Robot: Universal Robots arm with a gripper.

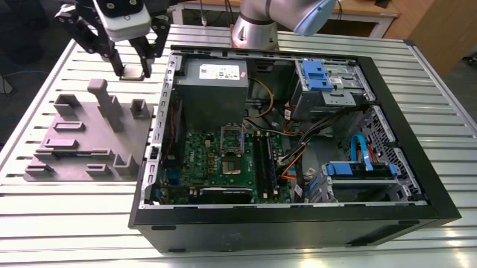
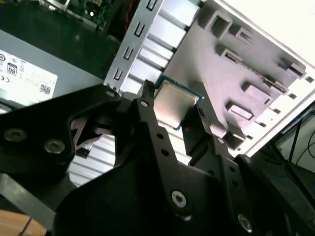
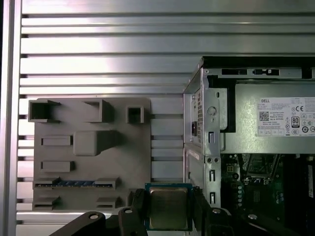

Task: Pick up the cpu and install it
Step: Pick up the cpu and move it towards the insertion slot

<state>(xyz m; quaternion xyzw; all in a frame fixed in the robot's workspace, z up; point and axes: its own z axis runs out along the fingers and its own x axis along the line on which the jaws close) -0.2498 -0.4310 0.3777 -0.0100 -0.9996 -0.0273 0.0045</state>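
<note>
The cpu [image 2: 174, 102] is a small square chip with a silvery top and a green rim, and it is pinched between two black fingers. My gripper [image 1: 133, 71] is shut on it above the slatted table, at the exterior view's upper left, just outside the open computer case [image 1: 417, 184]. In the first wrist view the cpu [image 3: 168, 207] hangs between the grey parts fixture [image 3: 93, 147] and the case wall. The green motherboard [image 1: 216, 167] lies inside the case, well apart from my gripper.
The grey fixture [image 1: 89, 139] with upright pegs stands on the slatted table [image 1: 67, 212] beside the case. A grey power supply box [image 1: 212, 78], black memory sticks [image 1: 262, 162], blue drive brackets [image 1: 313, 72] and cables fill the case. The arm's base [image 1: 253, 33] stands behind it.
</note>
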